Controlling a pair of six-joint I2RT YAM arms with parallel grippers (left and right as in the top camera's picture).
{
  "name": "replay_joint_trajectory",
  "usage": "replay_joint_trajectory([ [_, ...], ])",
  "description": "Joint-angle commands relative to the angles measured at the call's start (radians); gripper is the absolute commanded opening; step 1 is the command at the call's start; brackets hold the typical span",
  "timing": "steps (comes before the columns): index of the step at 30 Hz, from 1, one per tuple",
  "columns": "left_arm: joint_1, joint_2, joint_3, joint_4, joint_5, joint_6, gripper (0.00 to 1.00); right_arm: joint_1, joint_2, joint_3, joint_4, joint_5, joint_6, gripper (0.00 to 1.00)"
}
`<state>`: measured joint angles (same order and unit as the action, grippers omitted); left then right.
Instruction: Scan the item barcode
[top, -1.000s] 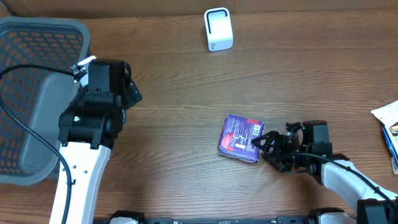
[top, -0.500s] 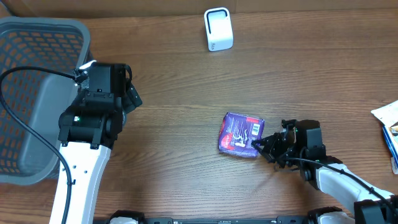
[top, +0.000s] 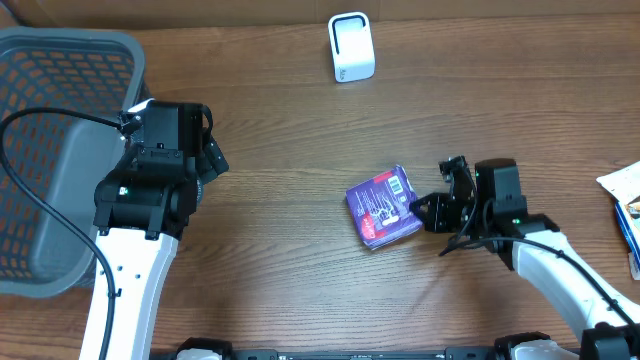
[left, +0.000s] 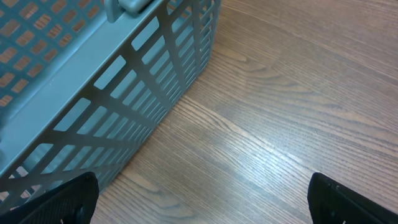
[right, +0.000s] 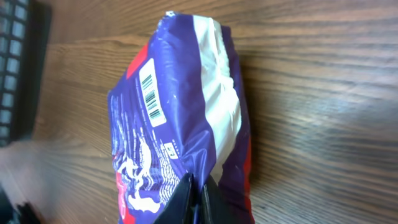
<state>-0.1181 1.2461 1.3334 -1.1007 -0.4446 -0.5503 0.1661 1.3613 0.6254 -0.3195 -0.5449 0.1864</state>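
right pincer (top: 418, 208) clenched on edge of purple packet (top: 383, 207) | barcode (top: 398, 185) facing up | left pincer (left: 205, 202) released, well apart from packet

Item: purple packet (right: 180, 124) | barcode (right: 151, 99) showing, left side | near edge pinched by right gripper (right: 198, 200) | wooden table (right: 323, 93) beneath

One purple snack packet (top: 383, 207), with one barcode (right: 151, 99) showing on it. One grey mesh basket (top: 60, 60). One white scanner (top: 351, 47). Two grippers: the left gripper (left: 205, 202) and the right gripper (top: 420, 208). One wooden table (top: 300, 260). Printed items (top: 625, 195) lie at the right edge (too cropped to count).
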Motion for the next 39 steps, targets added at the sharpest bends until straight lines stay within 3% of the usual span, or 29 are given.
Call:
replay_joint_trajectory([
  [1,-0.008,-0.005,0.001,0.002,0.001,-0.014,1.00,0.002,0.002,0.107,-0.058,0.045,-0.091,0.04],
  [6,-0.008,-0.003,0.000,0.001,0.001,-0.014,1.00,0.002,0.002,0.169,-0.113,-0.091,-0.142,0.04],
  [7,-0.008,-0.003,0.000,0.002,0.002,-0.014,1.00,0.002,0.002,0.169,-0.120,-0.092,-0.142,0.11],
  [9,-0.008,-0.003,0.000,0.001,0.002,-0.014,1.00,0.002,0.004,0.169,-0.156,-0.048,-0.142,0.84],
  [10,-0.008,-0.003,0.000,0.001,0.002,-0.014,0.99,0.002,0.004,0.169,-0.170,-0.027,-0.142,1.00],
  [20,-0.008,-0.003,0.000,0.001,0.001,-0.014,1.00,-0.032,0.021,0.158,-0.235,0.148,-0.107,1.00],
  [28,-0.008,-0.003,0.000,0.001,0.001,-0.014,0.99,-0.201,0.034,0.069,-0.270,0.032,0.022,1.00],
  [32,-0.008,-0.003,0.000,0.001,0.001,-0.014,1.00,-0.307,0.034,-0.013,-0.255,-0.158,0.024,1.00],
  [39,-0.008,-0.003,0.000,0.001,0.001,-0.014,0.99,-0.316,0.034,-0.212,-0.049,-0.246,0.232,1.00],
])
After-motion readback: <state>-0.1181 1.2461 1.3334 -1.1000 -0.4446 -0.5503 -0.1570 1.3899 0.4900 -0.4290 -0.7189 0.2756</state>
